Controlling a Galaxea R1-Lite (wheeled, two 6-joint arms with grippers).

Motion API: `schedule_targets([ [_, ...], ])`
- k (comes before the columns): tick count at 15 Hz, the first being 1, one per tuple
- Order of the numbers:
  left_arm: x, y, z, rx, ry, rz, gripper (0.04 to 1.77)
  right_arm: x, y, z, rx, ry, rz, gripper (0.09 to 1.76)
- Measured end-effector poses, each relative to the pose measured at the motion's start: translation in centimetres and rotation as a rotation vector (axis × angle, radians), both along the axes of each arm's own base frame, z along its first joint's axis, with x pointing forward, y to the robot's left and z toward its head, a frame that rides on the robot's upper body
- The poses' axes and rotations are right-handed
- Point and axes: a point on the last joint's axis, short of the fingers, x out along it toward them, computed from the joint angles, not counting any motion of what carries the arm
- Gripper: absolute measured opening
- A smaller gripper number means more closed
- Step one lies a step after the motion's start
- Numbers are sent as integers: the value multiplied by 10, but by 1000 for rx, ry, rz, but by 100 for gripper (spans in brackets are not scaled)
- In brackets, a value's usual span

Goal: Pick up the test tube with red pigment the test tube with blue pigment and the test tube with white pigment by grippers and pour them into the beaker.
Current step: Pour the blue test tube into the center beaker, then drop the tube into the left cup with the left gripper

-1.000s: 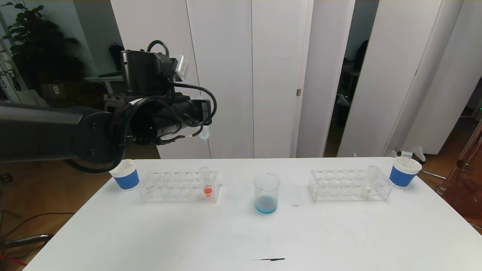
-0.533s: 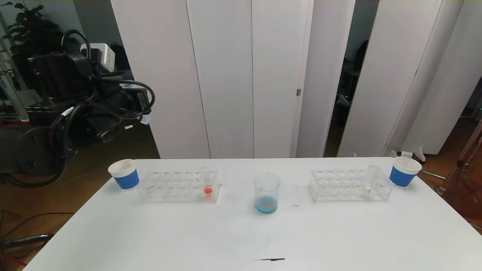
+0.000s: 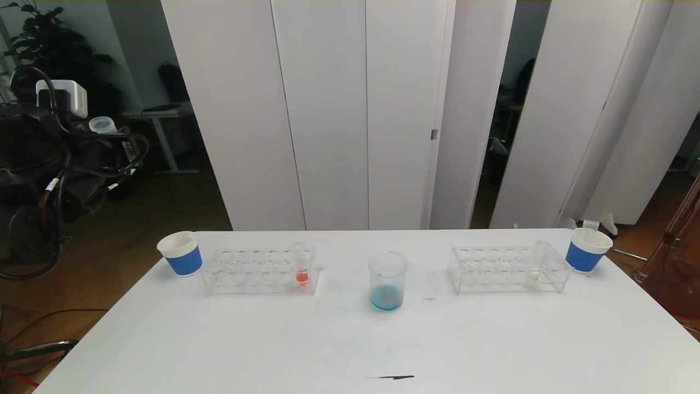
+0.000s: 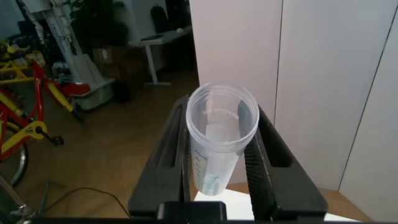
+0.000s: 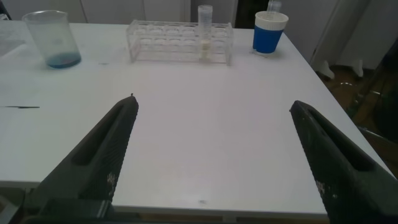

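My left gripper (image 3: 105,131) is raised off the table's far left, shut on the test tube with blue pigment (image 3: 100,125), which stands rim up. In the left wrist view that tube (image 4: 214,168) sits between the black fingers (image 4: 177,149) with only a faint blue trace at its bottom. The beaker (image 3: 387,282) stands mid-table with blue liquid in it. A tube with red pigment (image 3: 299,267) stands in the left rack (image 3: 257,271). The white-pigment tube (image 3: 535,267) leans in the right rack (image 3: 506,268). My right gripper (image 5: 213,101) is open above the table's near right part.
A blue-sleeved paper cup (image 3: 180,253) stands left of the left rack, another (image 3: 587,249) right of the right rack with a tube inside it. A dark mark (image 3: 391,377) lies near the table's front edge. White panels stand behind the table.
My left arm has swung from above the left rack far out to the left with the tube in its grip. The tube now stands rim up. Nothing on the table moved.
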Motion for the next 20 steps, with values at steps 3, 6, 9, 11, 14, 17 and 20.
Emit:
schedule_targets([
  [3,14,23,-34,-32,61,-15,58,0,0,0,0,0,0,175],
  [6,27,34,-68,-98,124,-37,58,0,0,0,0,0,0,175],
  [9,39,41,-99,-123,179,-50,58,0,0,0,-1,0,0,175],
  [11,46,43,-119,-154,211,-53,58,0,0,0,0,0,0,175],
  [14,55,45,-146,-179,252,-71,58,0,0,0,0,0,0,175],
  [17,62,45,-166,-187,279,-83,58,0,0,0,0,0,0,175],
  [20,65,46,-179,-196,306,-80,58,0,0,0,0,0,0,175],
])
